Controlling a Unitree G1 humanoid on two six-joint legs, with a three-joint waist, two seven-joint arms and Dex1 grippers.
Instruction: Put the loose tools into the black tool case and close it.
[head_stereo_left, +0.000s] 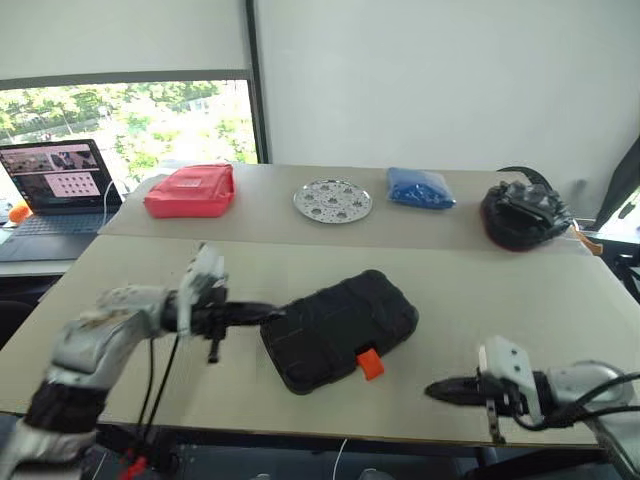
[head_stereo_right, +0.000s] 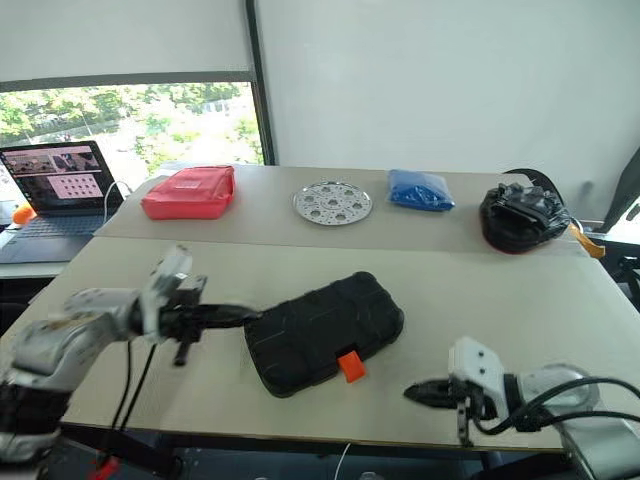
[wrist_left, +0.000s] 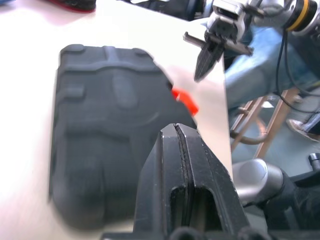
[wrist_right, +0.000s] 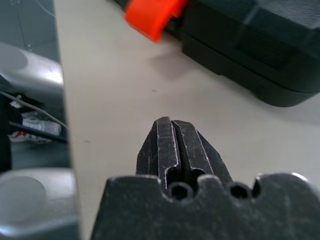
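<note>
Now, reading from left to right, the left gripper (head_stereo_left: 272, 313) is hovering at the left end of the black tool case (head_stereo_left: 340, 328), its fingers pressed together and pinching nothing. The case is lying shut in the middle of the tabletop (head_stereo_left: 120, 270), its orange latch (head_stereo_left: 370, 364) sticking out from the near edge. Further right, the right gripper (head_stereo_left: 432, 391) is hanging just inside the tabletop's front edge, apart from the case, fingers also pressed together and empty. To finish well, the latch probably needs pressing flat while the other gripper is steadying the lid. The left wrist view is showing the lid's moulded ribs; the right wrist view is showing the latch jutting out.
</note>
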